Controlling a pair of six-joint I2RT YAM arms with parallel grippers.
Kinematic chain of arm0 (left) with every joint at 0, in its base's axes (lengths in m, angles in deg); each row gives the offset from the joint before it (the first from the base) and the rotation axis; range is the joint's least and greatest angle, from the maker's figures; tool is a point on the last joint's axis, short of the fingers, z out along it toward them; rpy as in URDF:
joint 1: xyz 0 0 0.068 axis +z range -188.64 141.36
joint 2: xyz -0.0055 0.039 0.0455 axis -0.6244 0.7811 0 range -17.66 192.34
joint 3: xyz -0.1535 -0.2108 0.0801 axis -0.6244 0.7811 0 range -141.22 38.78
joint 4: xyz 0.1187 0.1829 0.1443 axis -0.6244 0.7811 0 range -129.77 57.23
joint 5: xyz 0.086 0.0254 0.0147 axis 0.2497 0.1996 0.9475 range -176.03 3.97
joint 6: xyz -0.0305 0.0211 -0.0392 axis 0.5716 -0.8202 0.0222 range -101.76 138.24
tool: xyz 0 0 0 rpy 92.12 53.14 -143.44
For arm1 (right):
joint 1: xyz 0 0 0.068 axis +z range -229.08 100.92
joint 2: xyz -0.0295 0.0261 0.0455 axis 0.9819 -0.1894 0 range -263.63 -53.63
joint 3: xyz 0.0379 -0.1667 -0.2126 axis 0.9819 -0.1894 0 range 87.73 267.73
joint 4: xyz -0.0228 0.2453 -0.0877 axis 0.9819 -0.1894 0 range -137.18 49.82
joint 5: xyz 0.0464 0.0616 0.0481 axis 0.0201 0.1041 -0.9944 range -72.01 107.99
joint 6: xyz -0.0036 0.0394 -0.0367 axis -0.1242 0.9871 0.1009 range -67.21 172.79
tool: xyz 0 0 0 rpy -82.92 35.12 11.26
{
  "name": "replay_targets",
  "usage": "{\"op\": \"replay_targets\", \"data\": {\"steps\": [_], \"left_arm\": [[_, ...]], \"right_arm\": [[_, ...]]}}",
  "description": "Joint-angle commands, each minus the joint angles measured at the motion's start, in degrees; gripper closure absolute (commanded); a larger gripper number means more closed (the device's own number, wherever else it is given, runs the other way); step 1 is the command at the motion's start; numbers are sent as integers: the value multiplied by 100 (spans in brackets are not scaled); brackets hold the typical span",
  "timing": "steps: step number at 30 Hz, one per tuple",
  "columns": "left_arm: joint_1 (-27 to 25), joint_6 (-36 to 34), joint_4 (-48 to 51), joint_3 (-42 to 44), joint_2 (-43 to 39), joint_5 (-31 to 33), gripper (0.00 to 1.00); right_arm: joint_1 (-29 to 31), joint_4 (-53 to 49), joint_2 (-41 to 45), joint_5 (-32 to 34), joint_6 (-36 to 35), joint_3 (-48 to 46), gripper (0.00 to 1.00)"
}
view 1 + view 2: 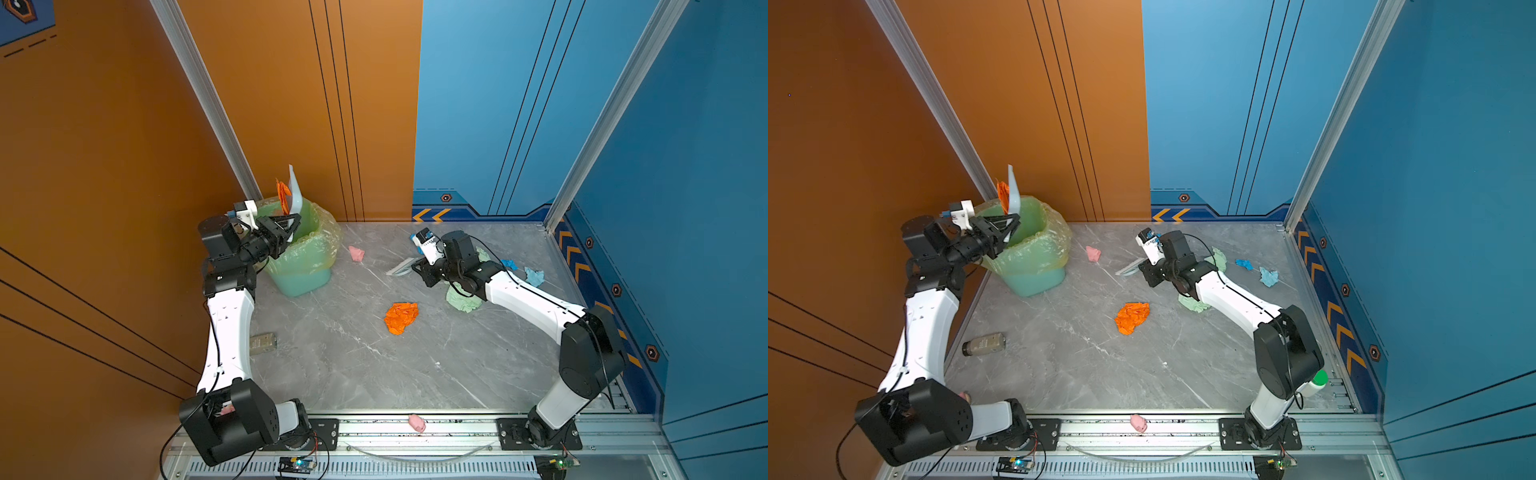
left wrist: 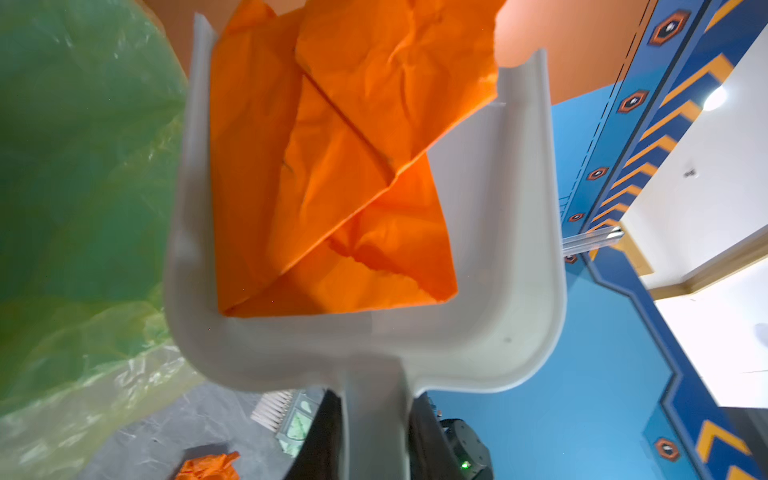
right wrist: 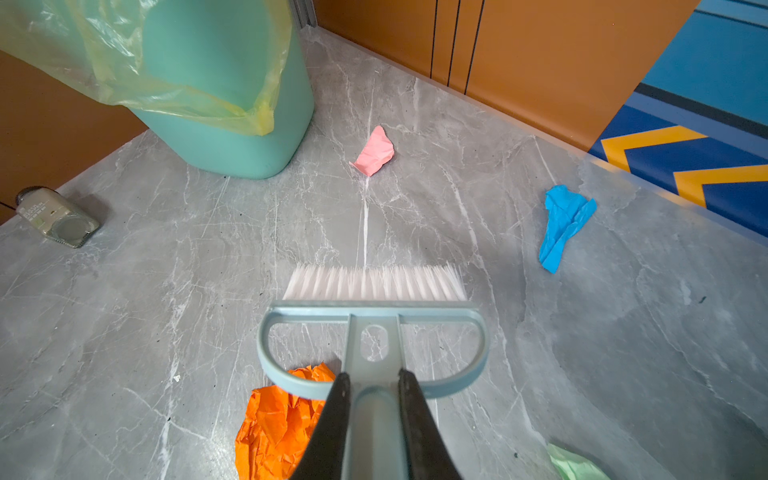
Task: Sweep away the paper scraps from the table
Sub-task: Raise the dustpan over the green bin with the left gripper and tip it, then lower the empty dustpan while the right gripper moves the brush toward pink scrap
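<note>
Two arms, one tool in each.

Clamped in the left gripper (image 1: 292, 226): the handle of one pale dustpan (image 2: 494, 257), jaws pressed tight on it, pan tipped up over the rim of one green bin (image 1: 301, 278) with one clear plastic liner (image 1: 328, 241). Inside the pan, one large creased orange paper (image 2: 332, 166), not yet in the bin.

Pinched in the right gripper (image 3: 374, 386): the handle of one blue-grey brush (image 3: 374, 320), white bristles low over the table (image 1: 353, 365); contact with it not clear.

Loose on the table, in both top views:
- one pink scrap (image 1: 356, 252) near the bin
- one crumpled orange scrap (image 1: 401, 317) mid-table
- one blue scrap (image 1: 509, 264) and one light blue scrap (image 1: 534, 276), close together toward the far right corner
- one more blue scrap by the right gripper, near the back wall
- pale green paper (image 1: 463, 301) under the right arm, showing on both sides of it; one piece or two, impossible to tell

Six or seven scraps on the table, plus the one in the pan.

Also one small bottle (image 1: 984, 344) lying on its side at the left edge, one white bottle with a green cap (image 1: 1315, 382) behind the right arm, and one pink pig toy (image 1: 417, 423) on the front rail.
</note>
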Motion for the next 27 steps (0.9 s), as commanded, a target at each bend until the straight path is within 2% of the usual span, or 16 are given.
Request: {"op": "replay_targets", "data": {"steps": [1,6,17,24,27], "left_arm": [[79,1000,-1245,226,25,-304,100],[110,1656,-1920,407,111,-357,100],[174,1795,-2007,471,78,-424,100],[168,1512,-1993,400,-46,-416,100],[110,748,-1320,229,-244,-277,100]], "right_arm": [[-28,50,199,15,23,-34,100],[-29,50,206,28,13,-69,100],[-48,55,282,78,-22,-178,100],[-37,-141,336,98,-96,-120,100],[-30,-524,341,54,-201,9,100]]}}
